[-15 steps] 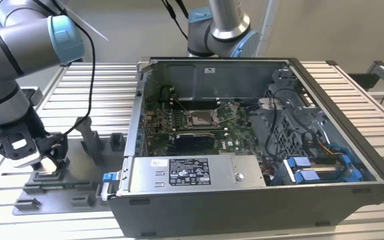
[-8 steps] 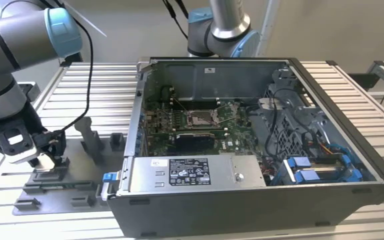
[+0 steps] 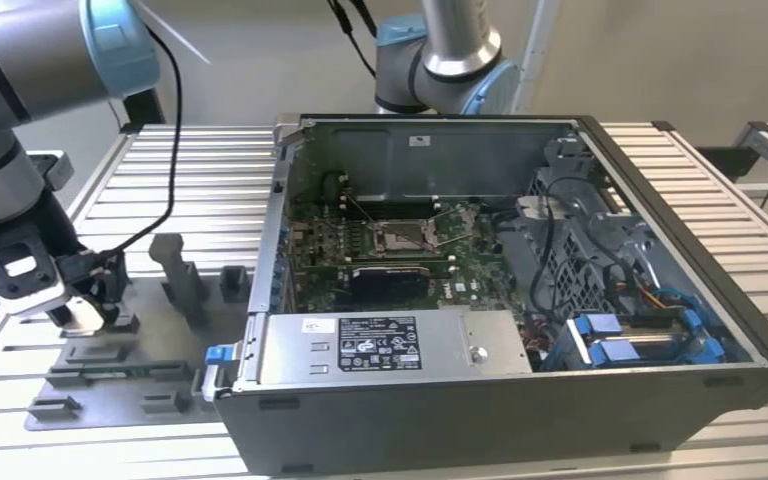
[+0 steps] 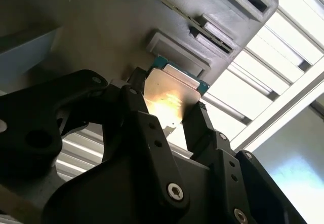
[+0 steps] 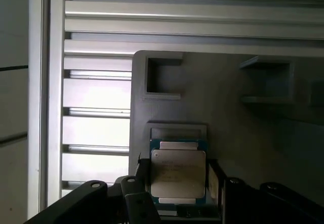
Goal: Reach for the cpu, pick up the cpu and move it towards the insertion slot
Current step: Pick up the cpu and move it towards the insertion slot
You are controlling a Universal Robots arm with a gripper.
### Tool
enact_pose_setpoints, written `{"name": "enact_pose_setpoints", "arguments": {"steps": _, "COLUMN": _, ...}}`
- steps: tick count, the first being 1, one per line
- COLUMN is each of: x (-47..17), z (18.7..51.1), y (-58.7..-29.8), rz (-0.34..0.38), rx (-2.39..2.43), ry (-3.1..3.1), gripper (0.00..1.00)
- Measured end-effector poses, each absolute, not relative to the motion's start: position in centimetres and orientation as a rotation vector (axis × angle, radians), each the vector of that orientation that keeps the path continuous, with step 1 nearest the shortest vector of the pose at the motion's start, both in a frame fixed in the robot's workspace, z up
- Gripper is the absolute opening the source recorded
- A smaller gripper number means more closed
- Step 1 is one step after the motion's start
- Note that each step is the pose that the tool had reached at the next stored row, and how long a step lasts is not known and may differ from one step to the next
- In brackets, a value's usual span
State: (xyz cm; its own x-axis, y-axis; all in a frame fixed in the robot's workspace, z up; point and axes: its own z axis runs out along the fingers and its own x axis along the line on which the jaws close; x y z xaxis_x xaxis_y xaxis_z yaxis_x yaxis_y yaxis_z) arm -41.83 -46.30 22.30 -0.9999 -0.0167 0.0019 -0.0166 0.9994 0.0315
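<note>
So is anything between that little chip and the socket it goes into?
Yes: the side wall of the computer case rises between them, though the case is open on top. The cpu is held in the jaws of the gripper over the grey fixture plate, outside; the insertion slot lies inside.

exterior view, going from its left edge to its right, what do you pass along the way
gripper → tall grey fixture block → insertion slot → blue drive brackets
</note>
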Motion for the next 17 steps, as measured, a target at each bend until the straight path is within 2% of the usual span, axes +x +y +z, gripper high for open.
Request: {"name": "enact_pose_setpoints", "arguments": {"steps": 17, "x": -41.8, "z": 24.7, "y": -46.3, "rz": -0.049, "rx": 0.026, "ry": -3.139, "gripper": 0.0}}
